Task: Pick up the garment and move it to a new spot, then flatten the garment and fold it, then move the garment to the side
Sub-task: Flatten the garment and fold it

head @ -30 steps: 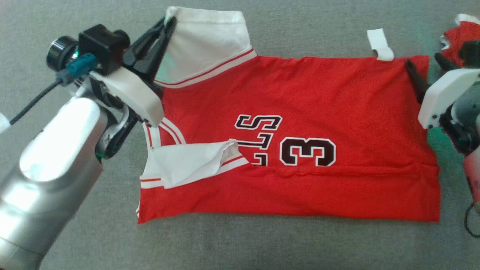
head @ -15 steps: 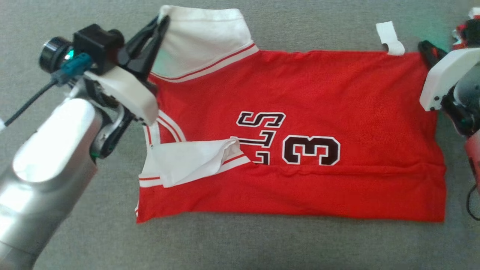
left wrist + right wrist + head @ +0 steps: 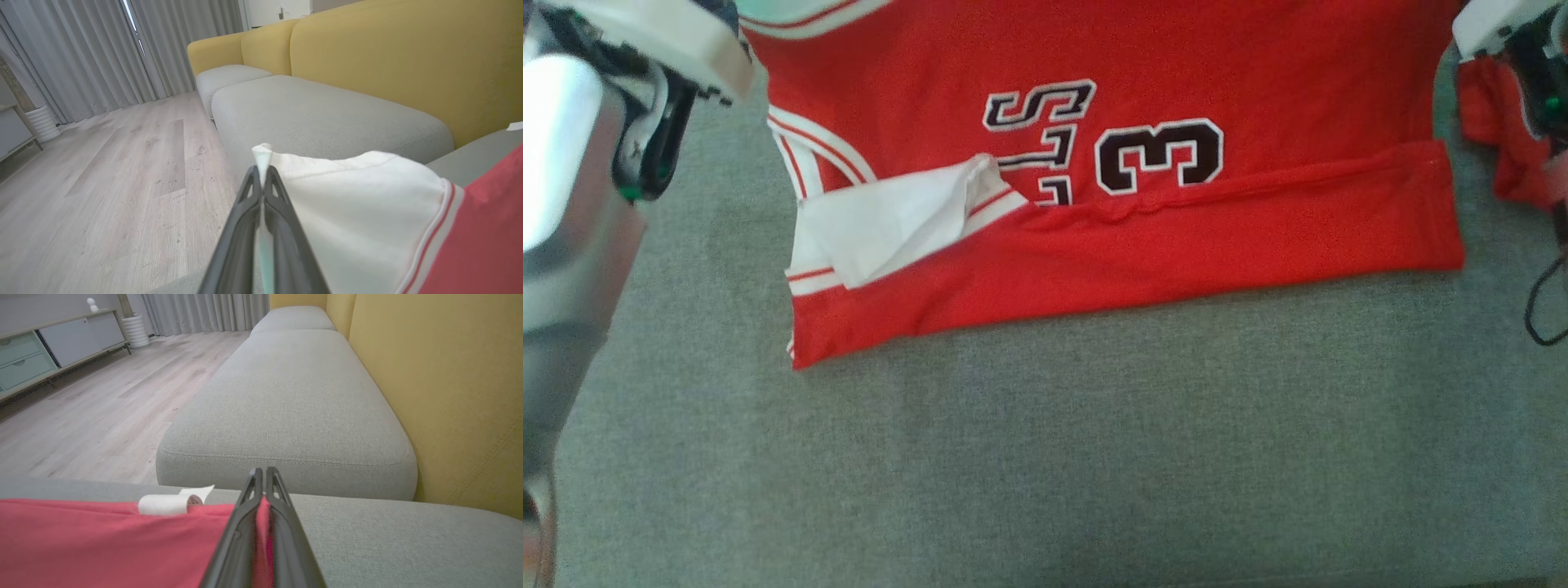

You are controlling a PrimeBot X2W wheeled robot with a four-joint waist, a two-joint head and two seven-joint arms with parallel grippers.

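The garment [image 3: 1176, 237] is a red jersey with white sleeves and a black "3", lying on the grey sofa seat [image 3: 1094, 457] with its near edge folded over. In the left wrist view my left gripper [image 3: 261, 173] is shut on the tip of the white sleeve [image 3: 359, 212]. In the right wrist view my right gripper [image 3: 261, 475] is shut on the garment's red edge [image 3: 102, 539], beside a curled white tag [image 3: 163, 503]. The head view shows the pale left forearm [image 3: 564, 163] at the left and the right wrist housing [image 3: 1494, 20] at the top right.
Another red cloth [image 3: 1494, 139] lies just right of the garment. A yellow backrest [image 3: 388, 61] rises behind the seats. Further grey seat cushions [image 3: 294, 396] stretch ahead, with wooden floor [image 3: 122, 163], grey curtains and a low cabinet [image 3: 49, 347] beyond.
My right gripper has closed on the garment's red corner. My grippers have carried the garment away from me, so it sits higher in the picture and its far edge is cut off.
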